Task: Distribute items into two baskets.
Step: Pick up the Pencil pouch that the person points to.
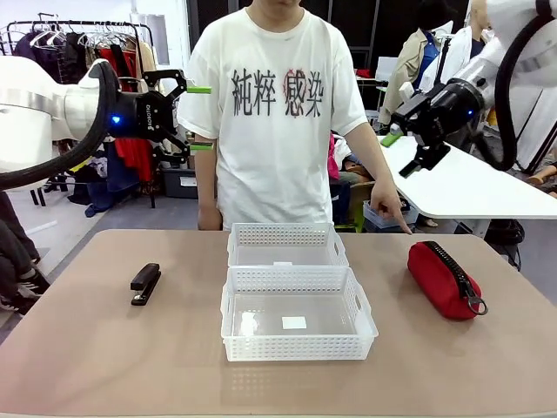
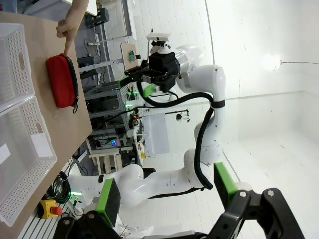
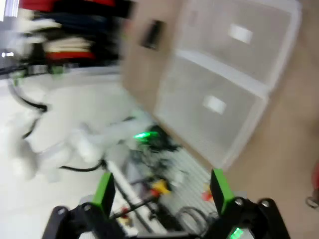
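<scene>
ok so nearest the robot's edge is the larger basket (image 1: 296,350), sitting about mid-table (image 1: 104,357), with a small white label (image 1: 294,322) showing on its clear bottom. The smaller basket (image 1: 285,233) is right behind it, long sides lined up and touching, or near enough that I can't see a gap. Off to the robot's left of the big one, well apart from it, the black stapler (image 1: 145,283) lies flat on the bare tabletop. Over on the right the red pouch (image 1: 439,277) lies on the table too, zipper up, pull loop at the near end. So both items are out on the table beside the baskets, one on each side. Just past the far end of the pouch, the person's hand (image 1: 389,202) comes down with one finger pointing at the table. It's really close to the pouch, but I can't tell if it touches it. Further back and up in the air, the left gripper (image 1: 201,117) hangs at about the person's chest height, fingers aimed sideways toward them. Its jaws are spread wide with nothing between them. The right gripper (image 1: 406,146) is up high on the other side, angled down-left, also spread wide and carrying nothing. Its wrist view is pretty smeared, but the green pads sit far apart there too.
</scene>
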